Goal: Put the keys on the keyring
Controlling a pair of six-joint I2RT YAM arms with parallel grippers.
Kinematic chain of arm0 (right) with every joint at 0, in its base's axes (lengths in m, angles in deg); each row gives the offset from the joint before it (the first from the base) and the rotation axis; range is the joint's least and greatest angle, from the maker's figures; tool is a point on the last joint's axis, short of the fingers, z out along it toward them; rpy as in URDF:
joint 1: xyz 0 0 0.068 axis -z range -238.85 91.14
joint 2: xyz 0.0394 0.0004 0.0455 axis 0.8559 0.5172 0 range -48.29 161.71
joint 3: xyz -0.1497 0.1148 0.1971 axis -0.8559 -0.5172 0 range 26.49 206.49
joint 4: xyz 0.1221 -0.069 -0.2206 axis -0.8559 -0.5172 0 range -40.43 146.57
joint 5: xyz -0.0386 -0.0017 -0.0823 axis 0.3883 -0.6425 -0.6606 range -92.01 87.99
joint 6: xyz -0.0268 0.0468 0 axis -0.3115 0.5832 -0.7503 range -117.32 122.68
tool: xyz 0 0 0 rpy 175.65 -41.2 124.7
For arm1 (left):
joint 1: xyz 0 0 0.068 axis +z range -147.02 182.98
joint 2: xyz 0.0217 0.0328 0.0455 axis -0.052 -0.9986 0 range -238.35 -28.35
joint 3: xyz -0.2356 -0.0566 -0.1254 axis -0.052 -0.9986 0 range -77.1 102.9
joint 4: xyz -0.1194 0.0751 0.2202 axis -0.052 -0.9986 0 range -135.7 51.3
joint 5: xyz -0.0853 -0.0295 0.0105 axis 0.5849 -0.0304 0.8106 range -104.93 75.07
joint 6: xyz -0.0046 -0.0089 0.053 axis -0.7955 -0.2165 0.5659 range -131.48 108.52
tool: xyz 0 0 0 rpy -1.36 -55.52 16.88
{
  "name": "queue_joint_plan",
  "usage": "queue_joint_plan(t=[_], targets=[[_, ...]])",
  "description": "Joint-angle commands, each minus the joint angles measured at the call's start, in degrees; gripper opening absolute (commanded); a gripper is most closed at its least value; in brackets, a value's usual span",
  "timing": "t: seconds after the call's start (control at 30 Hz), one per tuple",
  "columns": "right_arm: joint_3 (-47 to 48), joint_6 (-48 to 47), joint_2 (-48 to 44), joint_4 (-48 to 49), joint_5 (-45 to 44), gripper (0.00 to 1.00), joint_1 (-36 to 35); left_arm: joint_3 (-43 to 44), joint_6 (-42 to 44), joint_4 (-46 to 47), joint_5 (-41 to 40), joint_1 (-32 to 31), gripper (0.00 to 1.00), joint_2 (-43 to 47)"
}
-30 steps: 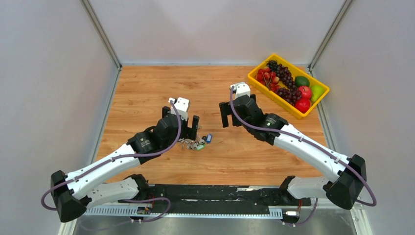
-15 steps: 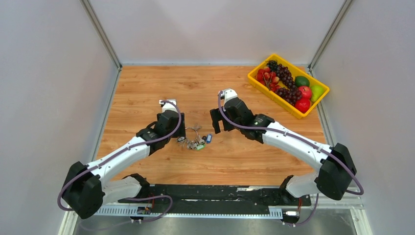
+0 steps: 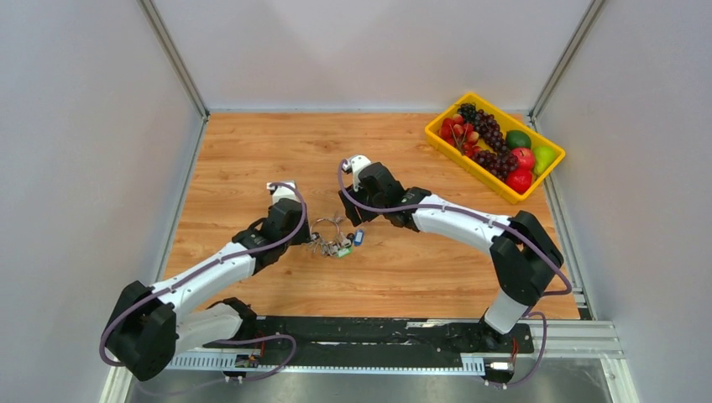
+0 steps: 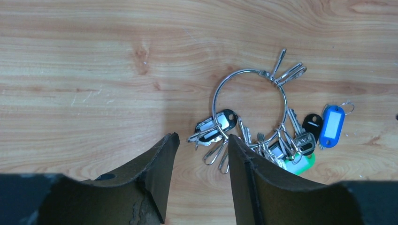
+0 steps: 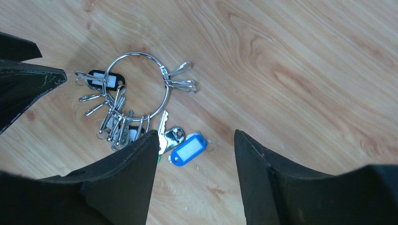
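The keyring (image 4: 234, 73) lies flat on the wooden table, a round silver wire loop with clips at its top. Several silvery keys (image 4: 293, 136) and a black tag (image 4: 220, 123) hang on its lower part, with a green tag (image 4: 302, 165) under them. A blue tag (image 4: 332, 125) lies just right of the bunch, apart from the loop. My left gripper (image 4: 202, 137) is open and empty, its tips just short of the black tag. My right gripper (image 5: 195, 132) is open and empty over the blue tag (image 5: 188, 150), beside the keyring (image 5: 136, 53). In the top view the bunch (image 3: 333, 242) lies between both grippers.
A yellow basket (image 3: 438, 120) of fruit stands at the back right corner. Grey walls close the table on the left, back and right. The left gripper's finger (image 5: 28, 79) shows at the left edge of the right wrist view.
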Motion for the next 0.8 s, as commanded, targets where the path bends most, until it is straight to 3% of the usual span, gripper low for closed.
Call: queue_joint_plan(t=[0.0, 0.33, 0.5, 0.77], targets=[[2.1, -10.6, 1.7, 6.8, 6.5, 0.65, 1.3, -2.9, -1.7, 3.5, 0.4, 0.4, 0.55, 4.3], [1.2, -25.3, 4.7, 8.1, 24.6, 0.62, 6.8, -6.5, -1.4, 6.5, 4.2, 0.4, 0.71, 9.2], [-1.7, -38.2, 5.6, 7.7, 29.0, 0.56, 7.7, -7.5, -0.8, 8.3, 6.3, 0.4, 0.74, 10.0], [-0.6, -44.9, 10.3, 7.5, 31.7, 0.55, 7.7, -9.1, 0.4, 10.7, 7.6, 0.4, 0.75, 10.6]])
